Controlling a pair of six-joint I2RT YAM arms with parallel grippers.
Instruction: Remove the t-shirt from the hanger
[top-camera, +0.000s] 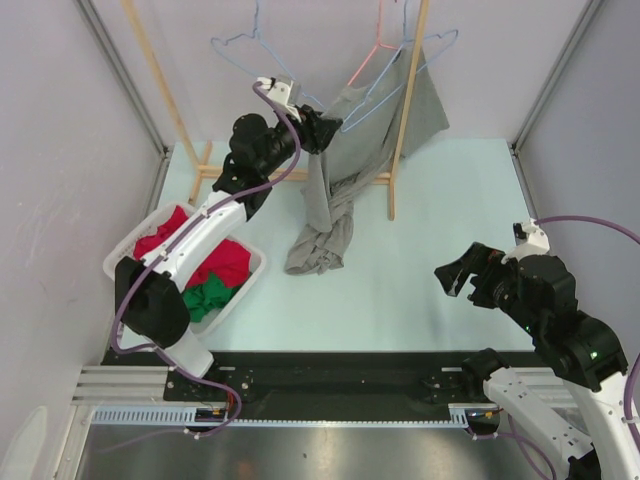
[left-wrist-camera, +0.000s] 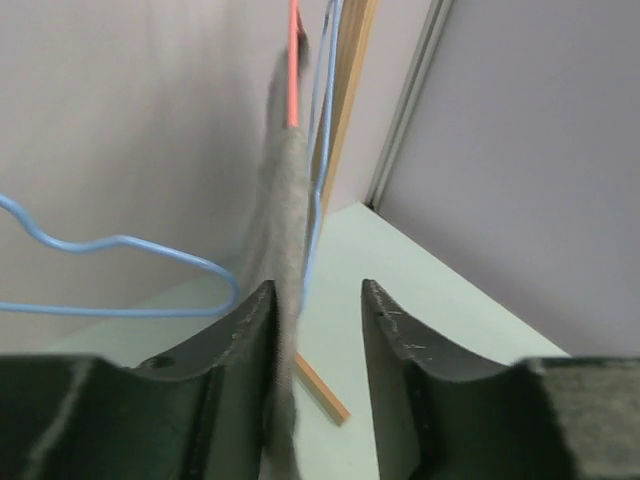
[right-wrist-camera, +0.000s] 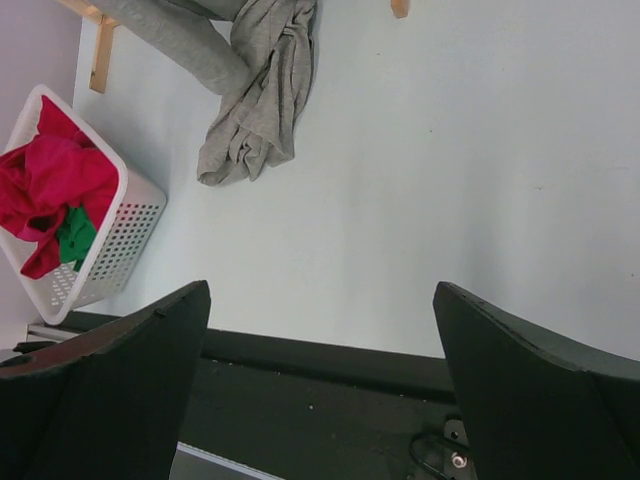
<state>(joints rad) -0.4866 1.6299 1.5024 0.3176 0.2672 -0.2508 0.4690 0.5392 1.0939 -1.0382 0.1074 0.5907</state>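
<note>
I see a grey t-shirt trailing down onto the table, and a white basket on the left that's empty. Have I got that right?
Not quite. The white basket is not empty: it holds red and green clothes, as the right wrist view shows. The rest stands: the grey t-shirt does trail down onto the table, and the basket is on the left.

The t-shirt (top-camera: 335, 190) is soft, matt grey cloth; the hanger (top-camera: 430, 56) thin coated wire; the rack (top-camera: 160, 80) bare wood; the basket (right-wrist-camera: 130, 225) perforated white plastic.
</note>
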